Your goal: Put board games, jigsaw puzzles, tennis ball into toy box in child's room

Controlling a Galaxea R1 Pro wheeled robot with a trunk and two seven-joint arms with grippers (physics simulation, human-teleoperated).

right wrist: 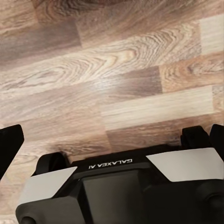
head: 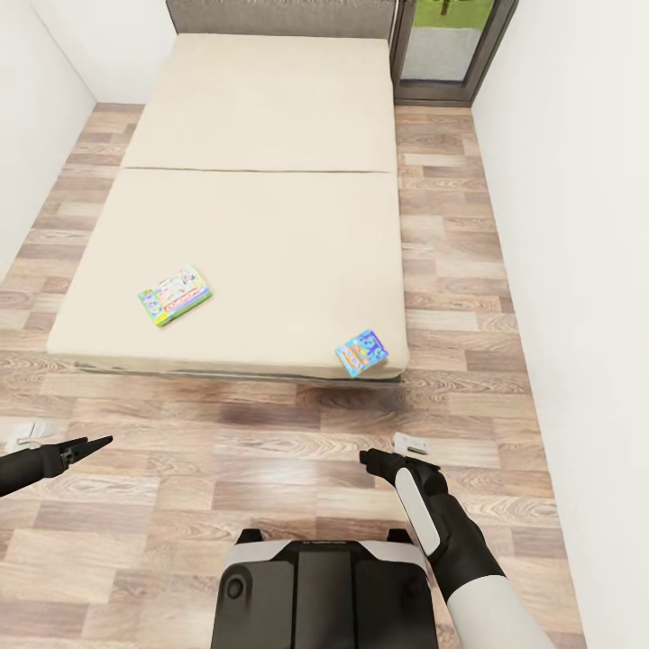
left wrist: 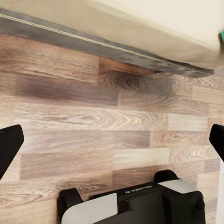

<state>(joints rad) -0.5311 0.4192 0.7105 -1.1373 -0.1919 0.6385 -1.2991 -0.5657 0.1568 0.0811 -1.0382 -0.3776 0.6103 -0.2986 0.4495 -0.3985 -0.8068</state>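
Note:
Two board games lie on the beige bed (head: 261, 180). One, green-rimmed with a pale colourful face (head: 175, 295), rests near the mattress's front left. The other is smaller and mostly blue (head: 361, 351), and sits at the front right corner by the edge. My left gripper (head: 90, 444) (left wrist: 112, 140) hangs open over the wood floor, well short of the bed. My right gripper (head: 379, 458) (right wrist: 112, 140) is also open above the floor, below the blue game in the head view. Both are empty. The table, toy box, jigsaw puzzles and tennis ball are out of view.
White walls close in both sides of the bed, leaving a narrow plank-floor strip on the right. A glass door (head: 446, 45) stands at the far right corner. My dark base (head: 315, 586) sits on open floor in front of the bed.

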